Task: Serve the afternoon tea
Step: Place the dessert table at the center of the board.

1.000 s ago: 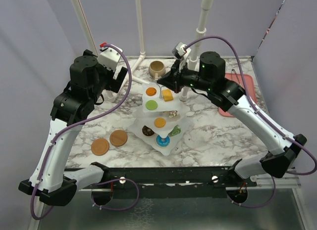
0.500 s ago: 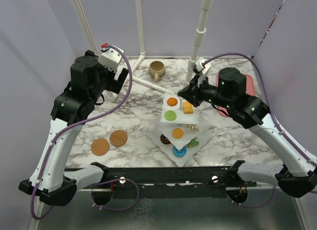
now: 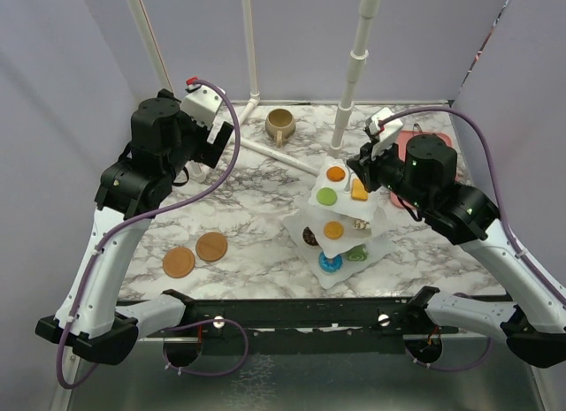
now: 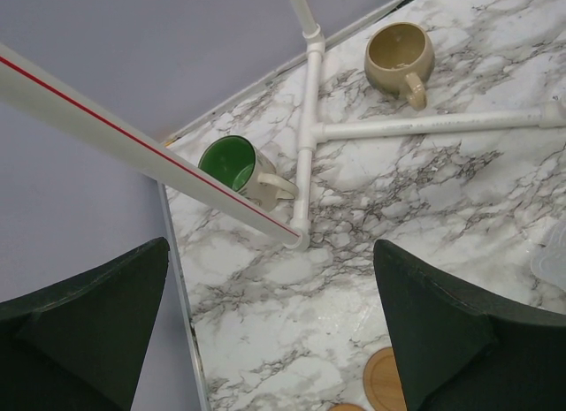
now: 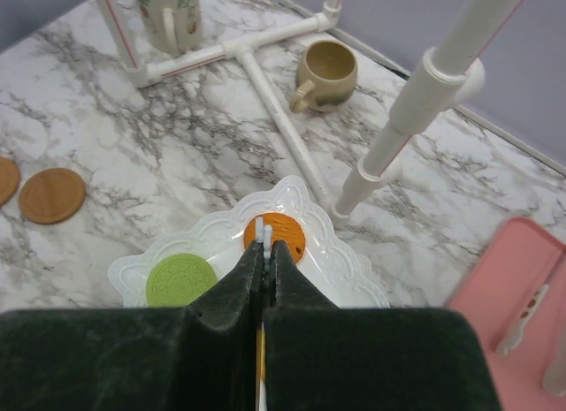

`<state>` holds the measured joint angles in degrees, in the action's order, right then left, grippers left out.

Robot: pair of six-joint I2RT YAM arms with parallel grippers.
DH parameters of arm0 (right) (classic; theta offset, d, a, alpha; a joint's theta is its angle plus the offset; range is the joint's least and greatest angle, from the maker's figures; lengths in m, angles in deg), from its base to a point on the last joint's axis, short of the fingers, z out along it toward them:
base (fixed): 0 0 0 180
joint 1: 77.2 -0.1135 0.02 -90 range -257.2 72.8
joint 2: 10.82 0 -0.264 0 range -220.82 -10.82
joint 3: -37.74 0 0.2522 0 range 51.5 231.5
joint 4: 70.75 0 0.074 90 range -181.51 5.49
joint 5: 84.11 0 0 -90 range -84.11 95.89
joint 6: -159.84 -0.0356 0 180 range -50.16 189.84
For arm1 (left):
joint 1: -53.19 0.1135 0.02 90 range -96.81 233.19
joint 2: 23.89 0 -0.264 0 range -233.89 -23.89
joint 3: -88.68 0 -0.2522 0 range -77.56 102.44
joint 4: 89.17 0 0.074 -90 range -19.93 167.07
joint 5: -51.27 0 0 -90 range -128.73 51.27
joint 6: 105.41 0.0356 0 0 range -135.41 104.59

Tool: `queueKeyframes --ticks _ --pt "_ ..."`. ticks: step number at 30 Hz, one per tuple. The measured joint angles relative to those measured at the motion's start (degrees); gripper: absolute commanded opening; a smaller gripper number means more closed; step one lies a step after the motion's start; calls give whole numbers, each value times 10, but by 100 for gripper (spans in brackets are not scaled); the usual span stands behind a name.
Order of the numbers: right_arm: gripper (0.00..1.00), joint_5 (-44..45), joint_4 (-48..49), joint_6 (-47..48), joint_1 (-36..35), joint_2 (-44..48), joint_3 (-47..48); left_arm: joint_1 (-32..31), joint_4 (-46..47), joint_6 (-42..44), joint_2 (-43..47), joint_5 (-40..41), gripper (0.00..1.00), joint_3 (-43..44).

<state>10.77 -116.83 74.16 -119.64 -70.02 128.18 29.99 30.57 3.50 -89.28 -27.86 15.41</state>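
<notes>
Three-tier stand (image 3: 299, 227): white, with wavy square plates, on the right half of the marble tabletop (image 3: 256, 186), towards its front edge. It looks slightly tilted from above, and I cannot tell whether its base rests on the marble.
Top plate: an orange round pastry (image 5: 276, 235), a green round one (image 5: 179, 279) and a yellow-orange slice (image 3: 358, 190).
Lower plates: another orange round (image 3: 333, 230) on the middle tier. A blue donut (image 3: 330, 263) and a dark brown piece (image 3: 310, 237) lie on the bottom tier, with a green piece beside them.
Right gripper (image 5: 265, 252): fingers pressed together on the thin white handle (image 5: 263, 227) that rises from the middle of the top plate.
Tan mug (image 3: 280, 124): upright near the middle of the far edge, beside the white pipe frame (image 4: 424, 126) that lies on the marble, well apart from the stand.
Green-lined mug (image 4: 234, 168): upright near the far-left corner, in the angle of the pipe frame. The left arm hides it in the overhead view.
Left gripper (image 4: 270, 323): fingers spread wide with nothing between them, hanging over the far-left part of the tabletop.
Coasters: two round wooden discs (image 3: 179, 262) (image 3: 211, 247) touching each other near the front-left, well clear of the stand.
Pink tray (image 5: 513, 278): flat, at the far-right corner, partly under the right arm.
</notes>
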Motion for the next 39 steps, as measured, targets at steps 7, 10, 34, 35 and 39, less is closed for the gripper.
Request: queueKeyframes --ticks 7,10,34,35,39 --pt "1 87 23 19 5 0 -17 0 -6 -3 -20 -2 99 2" --pt "1 107 32 23 12 0 -20 0 -15 -7 -43 -4 99 3" --pt "0 151 98 26 120 -38 -23 0 -38 27 -51 -33 99 -89" --pt "0 149 100 26 127 -38 -23 0 -39 30 -48 -34 99 -89" --pt "0 145 108 27 144 -41 -26 0 -43 39 -41 -39 99 -89"
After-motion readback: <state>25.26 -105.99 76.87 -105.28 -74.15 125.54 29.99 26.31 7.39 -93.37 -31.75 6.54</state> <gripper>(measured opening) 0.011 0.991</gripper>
